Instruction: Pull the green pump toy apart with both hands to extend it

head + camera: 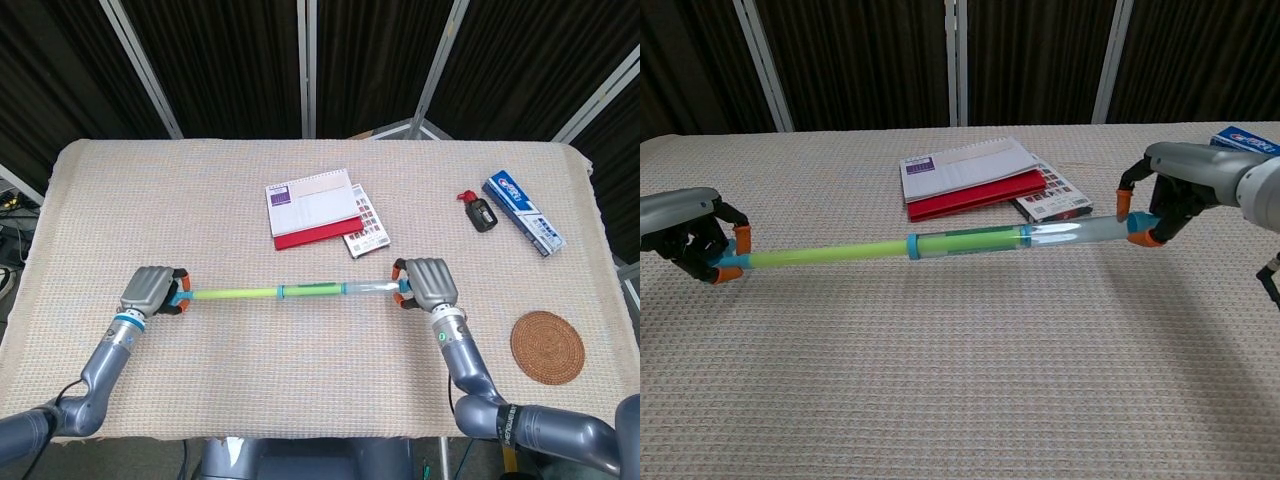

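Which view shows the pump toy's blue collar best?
The chest view: the collar is large there, clearly ringing the pump toy where the thin green rod enters the clear barrel. The head view shows the collar only as a tiny blue band.
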`<state>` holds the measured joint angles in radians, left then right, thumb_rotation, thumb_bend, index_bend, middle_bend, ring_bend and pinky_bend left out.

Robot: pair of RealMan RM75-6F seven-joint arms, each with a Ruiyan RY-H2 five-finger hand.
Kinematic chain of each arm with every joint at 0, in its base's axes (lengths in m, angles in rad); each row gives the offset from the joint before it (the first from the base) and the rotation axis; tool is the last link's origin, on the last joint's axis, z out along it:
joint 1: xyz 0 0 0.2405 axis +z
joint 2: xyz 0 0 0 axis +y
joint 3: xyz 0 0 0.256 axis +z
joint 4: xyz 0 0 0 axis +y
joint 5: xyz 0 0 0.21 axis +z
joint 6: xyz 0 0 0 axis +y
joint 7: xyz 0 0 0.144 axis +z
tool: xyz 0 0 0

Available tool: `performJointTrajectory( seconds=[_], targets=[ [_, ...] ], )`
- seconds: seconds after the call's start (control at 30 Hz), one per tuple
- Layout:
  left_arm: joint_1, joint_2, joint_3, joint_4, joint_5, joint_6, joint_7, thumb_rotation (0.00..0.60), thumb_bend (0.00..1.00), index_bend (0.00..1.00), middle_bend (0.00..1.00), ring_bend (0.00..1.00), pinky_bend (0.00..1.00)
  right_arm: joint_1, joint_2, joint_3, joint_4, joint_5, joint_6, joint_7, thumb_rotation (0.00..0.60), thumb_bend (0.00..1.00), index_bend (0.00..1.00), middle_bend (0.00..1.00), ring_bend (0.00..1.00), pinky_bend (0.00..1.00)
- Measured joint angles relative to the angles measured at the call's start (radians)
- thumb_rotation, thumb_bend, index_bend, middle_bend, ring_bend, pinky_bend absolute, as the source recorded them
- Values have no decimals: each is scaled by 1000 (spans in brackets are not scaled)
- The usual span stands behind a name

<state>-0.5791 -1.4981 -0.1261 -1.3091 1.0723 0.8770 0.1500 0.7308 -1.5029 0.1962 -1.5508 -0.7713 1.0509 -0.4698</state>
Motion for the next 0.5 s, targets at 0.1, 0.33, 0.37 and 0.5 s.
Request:
performJointTrajectory(
  seconds=[0.1, 0.33, 0.37, 0.5],
  targets=[
    [3, 8, 1, 8, 0, -3, -12, 600, 416, 750, 841, 796, 1000, -15, 29, 2, -1, -13, -7, 27, 600, 412, 634, 1000, 1000, 1000],
    [7, 15, 2, 16, 2, -5, -22, 600, 416, 752, 841, 796, 1000, -33, 56, 5, 3, -20, -12, 57, 600, 413, 634, 1000, 1000, 1000],
    [8, 16, 3, 18, 3, -5, -25, 600, 416, 752, 841, 796, 1000, -36, 61, 5, 4, -22, -13, 63, 600, 412, 634, 1000, 1000, 1000],
    [10, 20, 3, 26, 3, -8, -33, 600, 416, 753, 841, 795, 1000, -49, 81, 8, 16, -27, -20, 88, 600, 412, 634, 1000, 1000, 1000]
  ],
)
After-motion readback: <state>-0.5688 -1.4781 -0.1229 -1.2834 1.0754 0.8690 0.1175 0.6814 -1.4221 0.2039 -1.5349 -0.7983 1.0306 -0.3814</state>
